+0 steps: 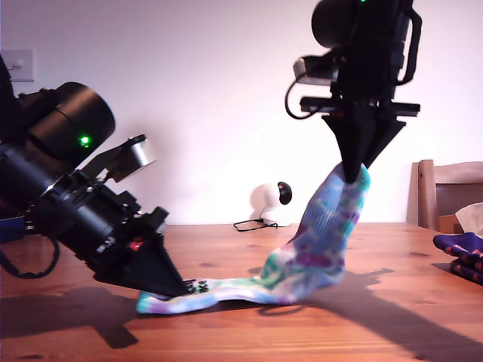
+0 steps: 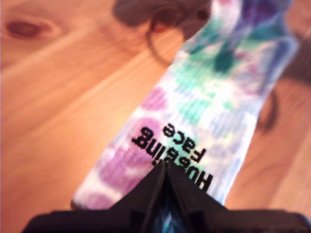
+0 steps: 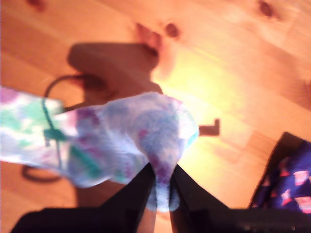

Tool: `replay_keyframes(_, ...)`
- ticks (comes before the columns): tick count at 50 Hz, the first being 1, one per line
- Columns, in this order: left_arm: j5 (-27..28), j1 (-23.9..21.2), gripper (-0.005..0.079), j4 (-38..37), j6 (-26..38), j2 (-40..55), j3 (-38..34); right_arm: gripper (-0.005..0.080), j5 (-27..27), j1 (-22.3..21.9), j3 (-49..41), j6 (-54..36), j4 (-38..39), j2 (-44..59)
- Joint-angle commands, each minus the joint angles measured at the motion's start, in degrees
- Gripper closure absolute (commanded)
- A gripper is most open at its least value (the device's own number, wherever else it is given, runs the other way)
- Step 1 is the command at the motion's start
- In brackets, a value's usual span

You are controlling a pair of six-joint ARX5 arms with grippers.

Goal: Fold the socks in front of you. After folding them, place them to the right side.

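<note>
The pastel tie-dye sock [image 1: 317, 241] stretches across the wooden table [image 1: 249, 332]. One end lies flat and the other is lifted. My first gripper [image 1: 183, 286] is at table level at the exterior view's left, shut on the flat end with black lettering [image 2: 204, 107]. My second gripper [image 1: 353, 175] hangs high at the exterior view's right, shut on the sock's other end [image 3: 107, 141], which it holds well above the table. The navy sock [image 1: 460, 253] with red-orange diamonds lies folded at the exterior view's right edge and also shows in the second wrist view [image 3: 286, 184].
A small white round device [image 1: 268, 202] with a black cable sits at the table's back edge. A wooden chair [image 1: 445, 192] stands behind the table at the exterior view's right, with a tissue box [image 1: 472, 219] beside it.
</note>
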Motion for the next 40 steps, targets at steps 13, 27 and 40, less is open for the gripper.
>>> replay_keyframes(13,0.04,-2.73,0.0766,2.01,-2.34,1.46,0.17,0.0765,0.00,2.86,-0.26,2.01,0.09,-0.61)
replay_keyframes(27,-1.44,-2.80,0.0766,1.81,-1.36,2.80,0.31,0.0765,-0.02,4.94,-0.26,2.97,0.74,-0.61)
replay_keyframes(40,0.96,-2.84,0.0766,-0.42,1.31,3.96,2.05,0.0765,-0.02,5.11,-0.26,2.95,1.92,-0.61)
